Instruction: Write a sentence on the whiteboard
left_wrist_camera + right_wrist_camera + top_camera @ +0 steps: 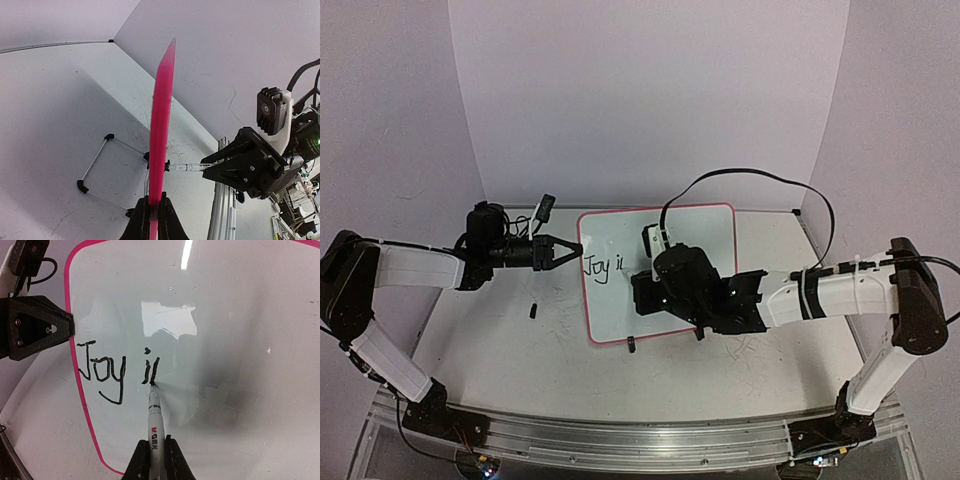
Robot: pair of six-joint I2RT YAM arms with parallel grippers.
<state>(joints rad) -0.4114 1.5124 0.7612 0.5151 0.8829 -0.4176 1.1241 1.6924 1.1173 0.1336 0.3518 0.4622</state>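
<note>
The whiteboard (700, 232), white with a pink rim, stands tilted mid-table with "Joy il" written in black at its left. My left gripper (563, 253) is shut on the board's left rim. In the left wrist view the board shows edge-on as a pink strip (161, 130) between my shut fingers (154, 209). My right gripper (645, 284) is over the board, shut on a white marker (155, 422). In the right wrist view (155, 456) the marker's black tip touches the board (230, 315) at the foot of the last stroke. The left wrist view also shows the marker (189, 167).
A small black piece (533, 310) lies on the table left of the board. Black clip feet (631, 346) sit at the board's near edge. A thin wire frame with black ends (95, 165) shows behind the board. The right arm's cable (750, 175) loops above the board.
</note>
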